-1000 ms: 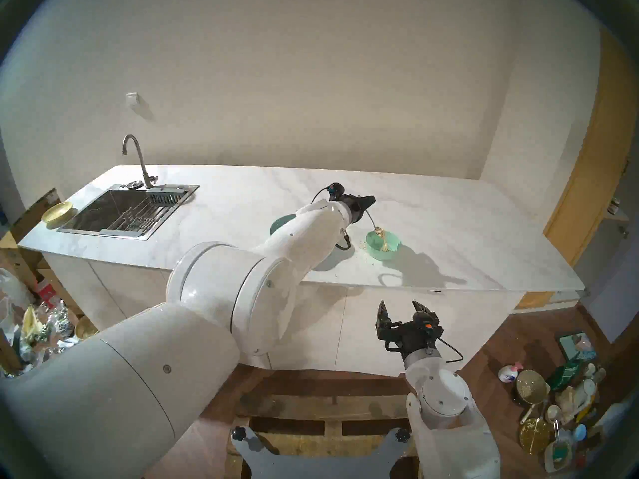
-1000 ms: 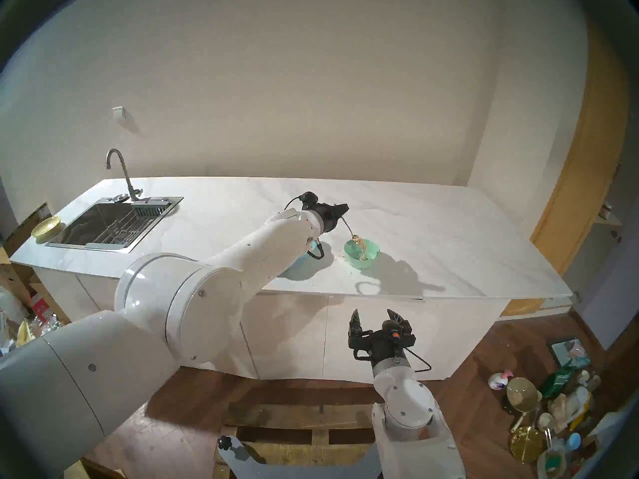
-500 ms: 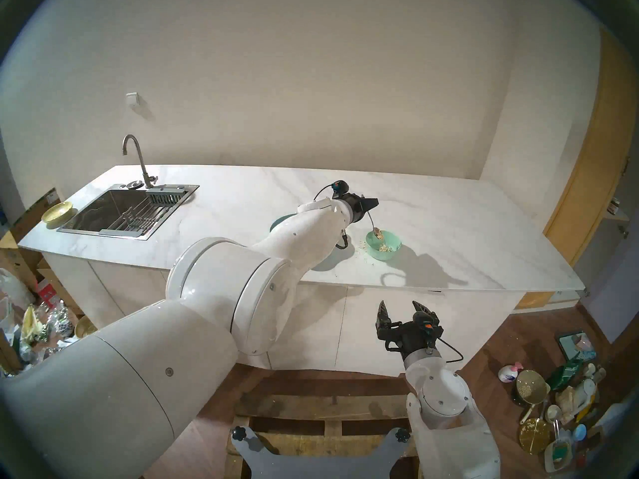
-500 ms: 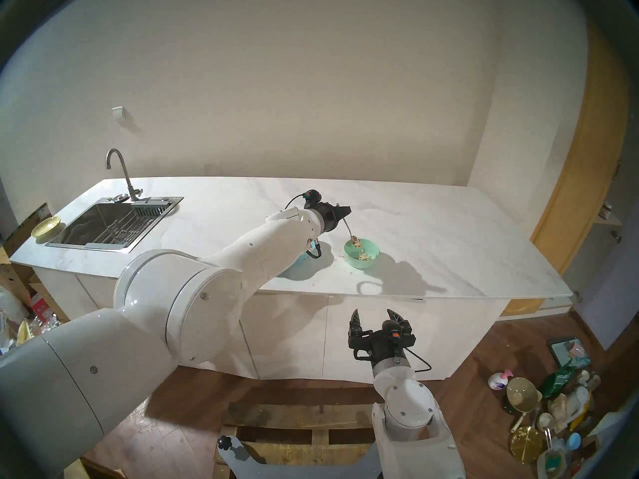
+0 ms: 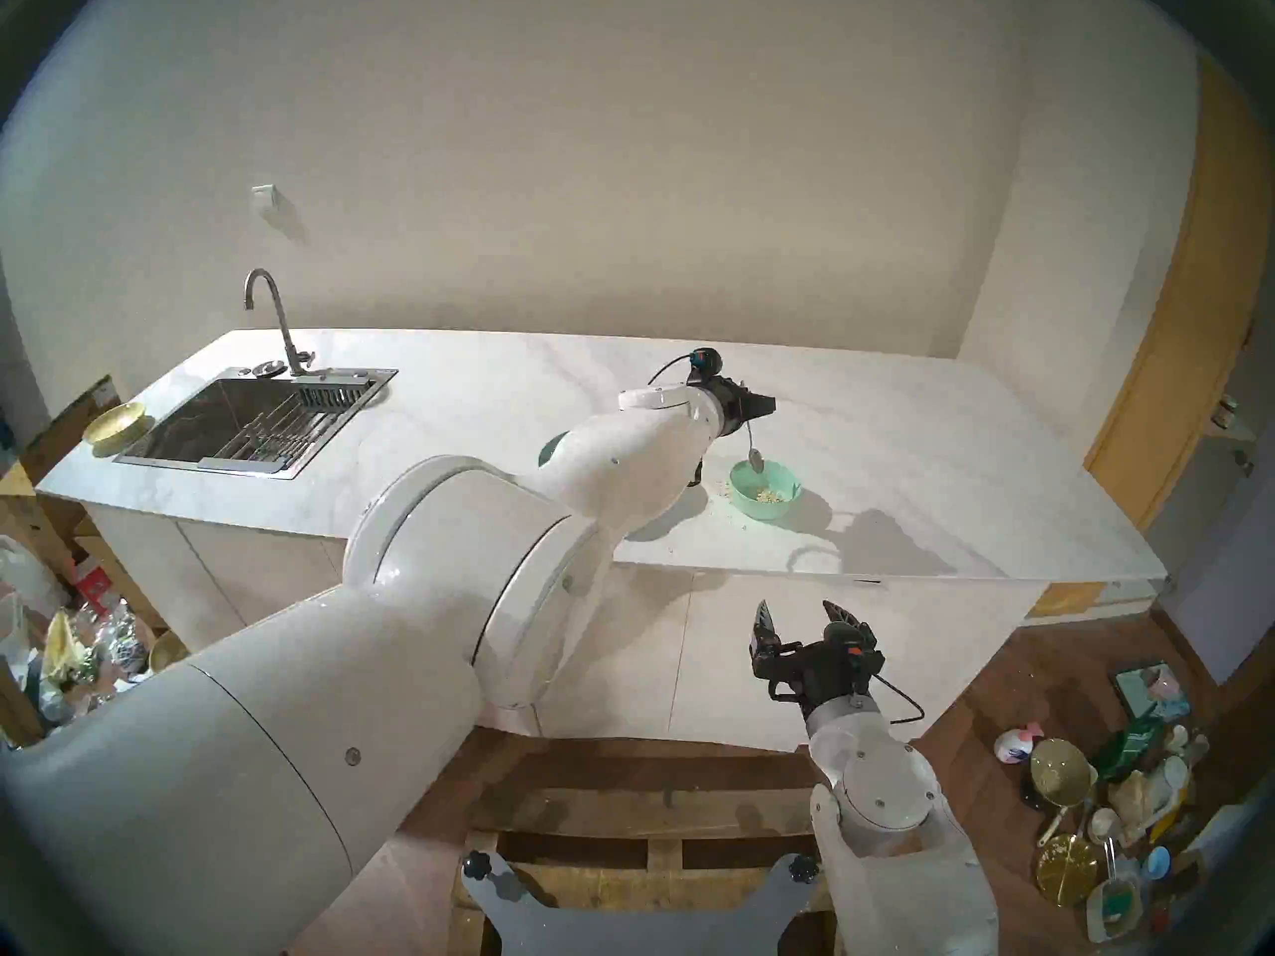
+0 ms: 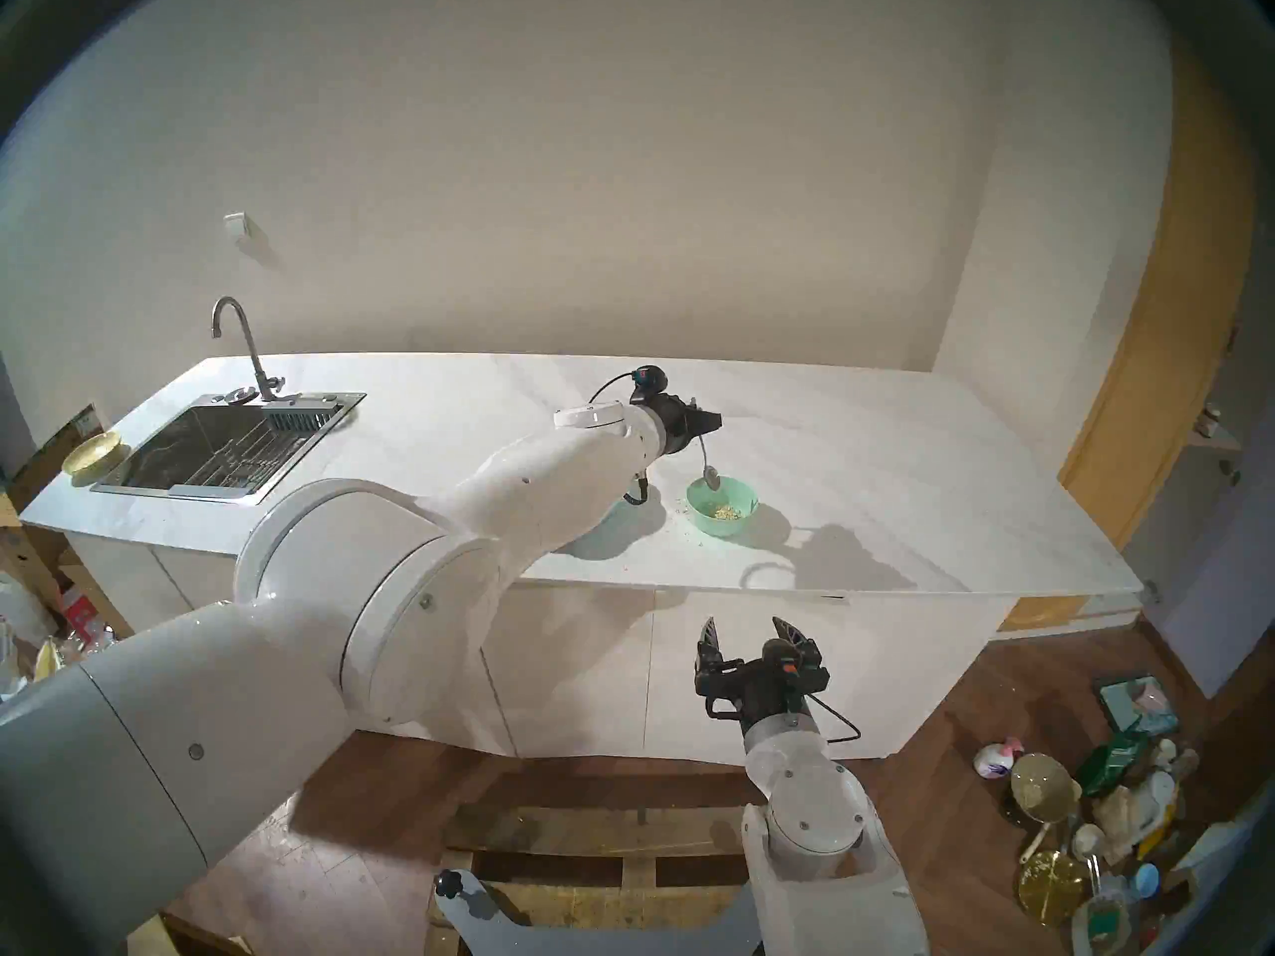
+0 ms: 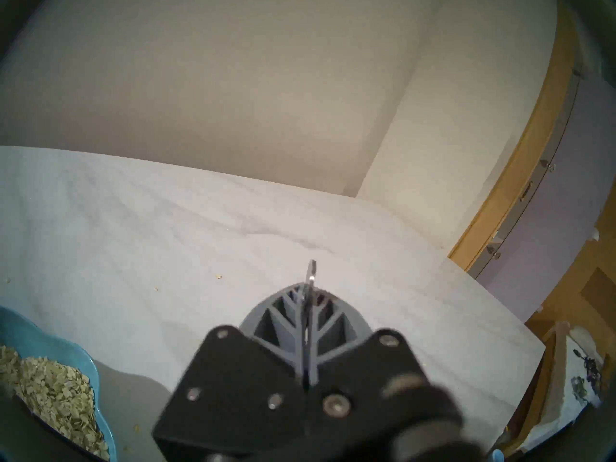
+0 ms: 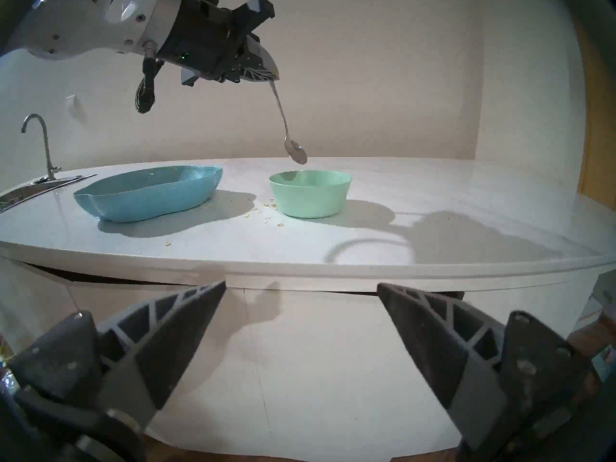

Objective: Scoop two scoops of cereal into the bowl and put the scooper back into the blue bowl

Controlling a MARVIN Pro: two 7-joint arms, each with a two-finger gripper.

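- One spoonful has just gone in: a second ago the slim silver metal spoon (image 8: 295, 151) was full of flakes over the small round mint-green bowl (image 8: 310, 194), and now its head hangs down bare.
- Those pale oat-like flakes (image 5: 767, 495) now lie in a small pile at the bottom of the green bowl.
- A few flakes (image 8: 270, 214) missed and sit on the white marble worktop (image 8: 300, 248) between the two bowls.
- You cannot tell from this moment alone if that was scoop one or scoop two, so I think you either dip once more or take the spoon home.
- Your left hand (image 8: 266, 72) is shut tight on the spoon's thin handle, up high over the worktop.
- Your left arm has swung a bit to the right and turned its wrist, so the spoon now points almost straight down, just above the green bowl's far rim and not touching it.
- Your big teal-blue bowl with the wavy rim (image 8: 146, 193) sits just left of the green one, with more flakes inside, seen by the left wrist camera.
- Your right hand (image 5: 804, 623) is wide open and holds nothing, low in front of the cupboard, same as before.
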